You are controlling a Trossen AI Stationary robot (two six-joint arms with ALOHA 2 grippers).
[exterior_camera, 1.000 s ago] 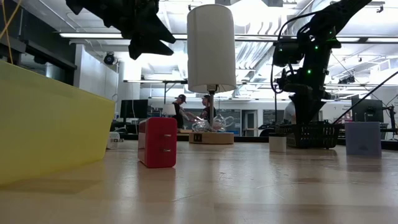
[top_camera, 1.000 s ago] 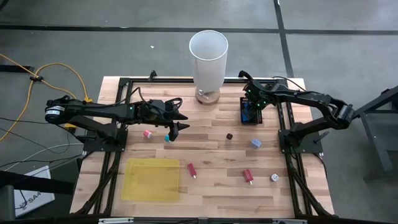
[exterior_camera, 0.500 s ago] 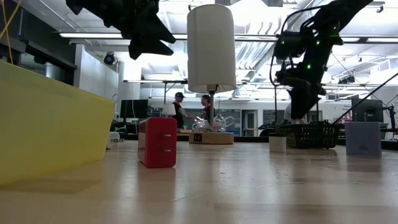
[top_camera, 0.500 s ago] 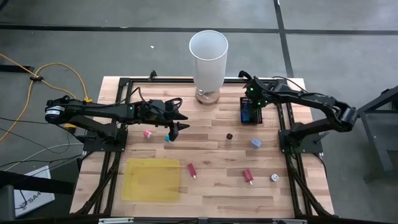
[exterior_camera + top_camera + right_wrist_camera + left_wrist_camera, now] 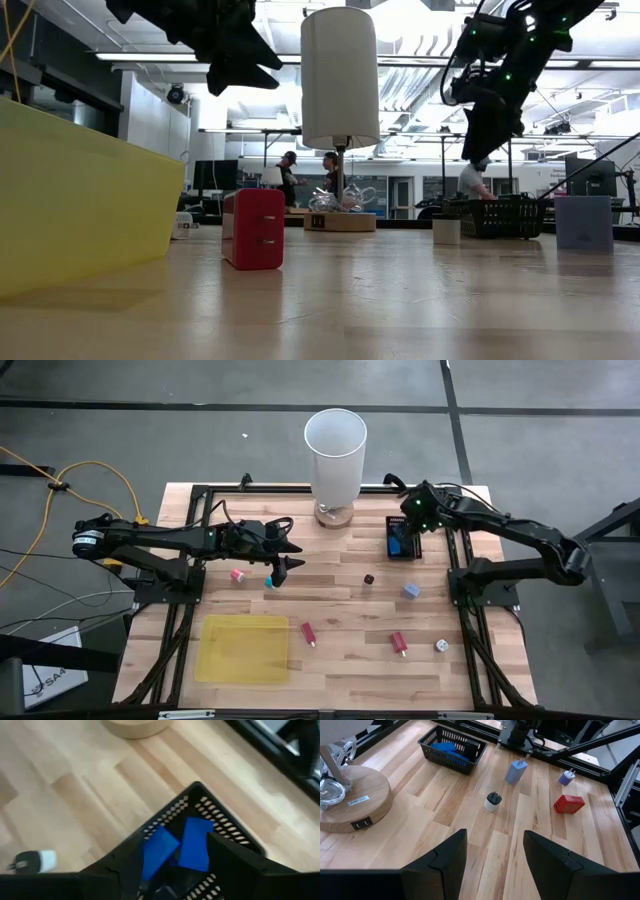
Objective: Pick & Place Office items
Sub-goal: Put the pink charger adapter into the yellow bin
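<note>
Small office items lie loose on the wooden table: a pink piece [image 5: 237, 573], a teal one [image 5: 268, 582], a dark one [image 5: 369, 578], a lavender plug [image 5: 410, 590], two red pieces [image 5: 309, 632] [image 5: 399, 643] and a whitish round one [image 5: 440, 646]. Two blue pieces [image 5: 161, 849] [image 5: 195, 843] lie in the black basket [image 5: 403, 540]. My right gripper [image 5: 172, 880] hangs open above that basket, tipped downward, holding nothing. My left gripper [image 5: 285, 557] hovers open over the table's left middle, above the teal piece; nothing sits between its fingers [image 5: 492, 855].
A tall white lamp [image 5: 335, 455] on a round wooden base [image 5: 345, 795] stands at the far middle, between the two grippers. A yellow tray with raised sides lies near the front left. Dark frame rails border the table's left and right sides.
My right gripper has risen from just over the black basket and drawn back a little toward the table's right edge, its fingers now slanting less steeply down. The blue pieces stay in the basket.
</note>
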